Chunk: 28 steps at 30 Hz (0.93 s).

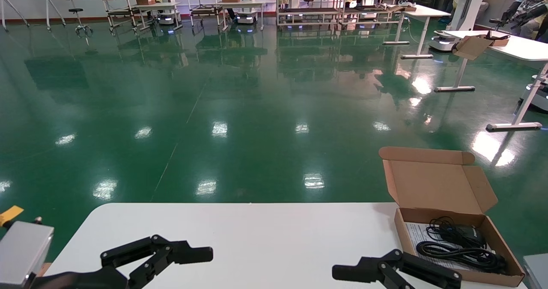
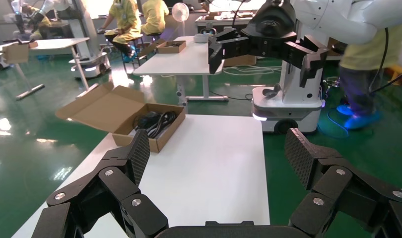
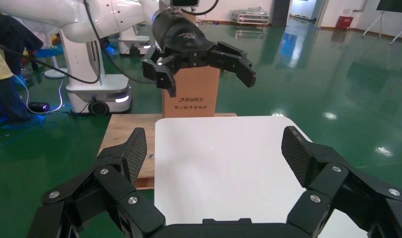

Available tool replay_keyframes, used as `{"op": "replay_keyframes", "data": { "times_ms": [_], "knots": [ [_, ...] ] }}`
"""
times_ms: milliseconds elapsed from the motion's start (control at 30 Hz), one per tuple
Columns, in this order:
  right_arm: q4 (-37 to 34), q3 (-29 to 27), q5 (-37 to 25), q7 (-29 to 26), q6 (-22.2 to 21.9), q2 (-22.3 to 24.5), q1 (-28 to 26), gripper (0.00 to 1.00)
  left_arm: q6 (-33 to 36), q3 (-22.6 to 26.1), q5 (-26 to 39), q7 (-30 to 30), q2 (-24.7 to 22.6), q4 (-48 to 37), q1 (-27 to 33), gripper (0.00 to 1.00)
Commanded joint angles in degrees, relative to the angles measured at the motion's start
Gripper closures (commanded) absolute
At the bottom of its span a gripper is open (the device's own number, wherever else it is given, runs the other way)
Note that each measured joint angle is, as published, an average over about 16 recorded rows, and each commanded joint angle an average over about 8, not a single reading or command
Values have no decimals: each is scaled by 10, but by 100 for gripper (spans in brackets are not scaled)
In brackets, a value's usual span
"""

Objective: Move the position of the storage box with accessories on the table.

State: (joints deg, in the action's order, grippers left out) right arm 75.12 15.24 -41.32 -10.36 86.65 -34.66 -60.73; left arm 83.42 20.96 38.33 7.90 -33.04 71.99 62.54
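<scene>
Although the task calls for shifting it, the storage box (image 1: 458, 237) sits untouched at the table's (image 1: 257, 233) right end, near the far edge, its hinged lid folded back and standing up over the far side. That open lid leaves the contents exposed: a black power adapter with its coiled cable (image 1: 460, 246) lies on a white printed sheet (image 1: 417, 233). The adapter body is largely hidden under the cable, so its exact outline is uncertain.

The right gripper (image 1: 387, 274) hovers high over the table just beside the box's near left corner, fingers spread wide and holding nothing; it is the closer tool and, in my judgement, the one placed to take the box. The left gripper (image 1: 171, 254) waits over the table's left part, well apart from the box, likewise spread and empty.

Since the box is shallow and unlidded, any push or lift should stay level, or the loose contents may slide.
</scene>
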Motion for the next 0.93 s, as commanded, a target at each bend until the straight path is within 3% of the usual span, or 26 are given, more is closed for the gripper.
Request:
{"op": "replay_keyframes", "data": {
  "times_ms": [33, 933],
  "knots": [
    [-3, 2, -1, -1, -2, -1, -2, 0, 0, 0, 0, 0, 0, 0, 0, 0],
    [-16, 8, -5, -4, -10, -3, -9, 0, 0, 0, 0, 0, 0, 0, 0, 0]
  ]
}}
